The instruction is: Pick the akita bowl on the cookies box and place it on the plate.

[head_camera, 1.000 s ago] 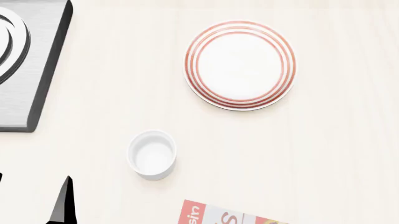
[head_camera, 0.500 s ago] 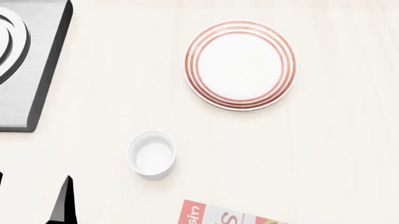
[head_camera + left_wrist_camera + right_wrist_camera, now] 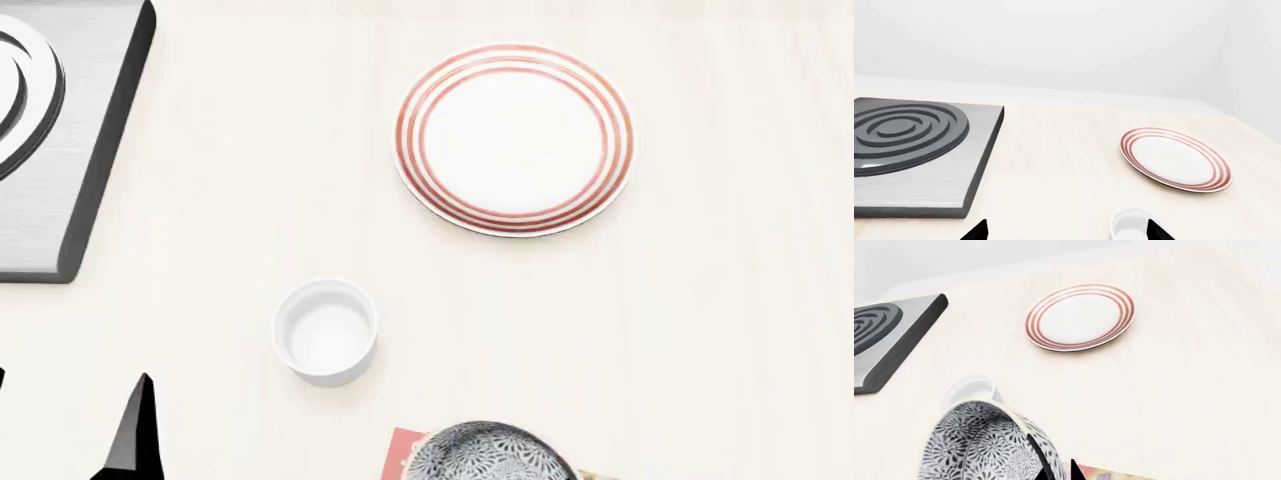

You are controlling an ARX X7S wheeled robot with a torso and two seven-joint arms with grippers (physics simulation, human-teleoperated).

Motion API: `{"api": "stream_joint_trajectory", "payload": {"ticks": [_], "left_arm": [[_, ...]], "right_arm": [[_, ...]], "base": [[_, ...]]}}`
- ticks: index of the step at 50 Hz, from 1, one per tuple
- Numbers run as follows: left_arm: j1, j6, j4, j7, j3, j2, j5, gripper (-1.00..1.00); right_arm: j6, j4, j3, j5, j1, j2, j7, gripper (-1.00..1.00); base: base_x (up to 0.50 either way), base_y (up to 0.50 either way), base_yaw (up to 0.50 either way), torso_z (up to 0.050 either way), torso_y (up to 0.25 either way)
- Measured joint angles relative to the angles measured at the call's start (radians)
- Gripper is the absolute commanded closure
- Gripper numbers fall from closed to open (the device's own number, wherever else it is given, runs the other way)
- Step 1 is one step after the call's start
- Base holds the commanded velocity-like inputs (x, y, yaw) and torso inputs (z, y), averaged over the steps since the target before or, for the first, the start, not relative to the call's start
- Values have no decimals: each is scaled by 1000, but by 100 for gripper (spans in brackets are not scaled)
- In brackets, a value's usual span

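Pinching the rim of the grey-and-white speckled akita bowl (image 3: 984,445), the right hand (image 3: 1054,467) holds it above the red-and-white cookies box (image 3: 408,452), ready for carrying to the red-ringed white plate (image 3: 514,139); left hand (image 3: 1064,232) idle, fingers spread.

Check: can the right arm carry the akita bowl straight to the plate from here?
Probably yes. The right gripper has the akita bowl at its rim, and the table toward the plate is bare.

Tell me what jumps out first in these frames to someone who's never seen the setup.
The red-ringed white plate stands out first, alone toward the far side of the pale table. Next comes the speckled akita bowl, large in the right wrist view, with a dark fingertip of the right gripper at its rim. A dark stove burner plate fills the far-left corner, and a small white cup sits mid-table.
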State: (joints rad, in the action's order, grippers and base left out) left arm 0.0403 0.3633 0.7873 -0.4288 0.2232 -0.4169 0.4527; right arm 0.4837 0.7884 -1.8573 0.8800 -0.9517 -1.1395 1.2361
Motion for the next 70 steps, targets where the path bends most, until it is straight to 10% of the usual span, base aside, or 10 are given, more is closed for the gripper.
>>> {"api": "stream_joint_trajectory", "payload": {"ticks": [33, 70], "left_arm": [[-11, -11, -29, -1, 9, -5, 5, -100], [-11, -29, -50, 2, 38, -7, -5, -100]], "right_arm": [[111, -311, 178, 502, -189, 88, -255, 100], [-34, -1059, 375, 1022, -410, 528, -598, 100]], "base": [[0, 0, 0, 0, 0], [0, 0, 0, 0, 0]]}}
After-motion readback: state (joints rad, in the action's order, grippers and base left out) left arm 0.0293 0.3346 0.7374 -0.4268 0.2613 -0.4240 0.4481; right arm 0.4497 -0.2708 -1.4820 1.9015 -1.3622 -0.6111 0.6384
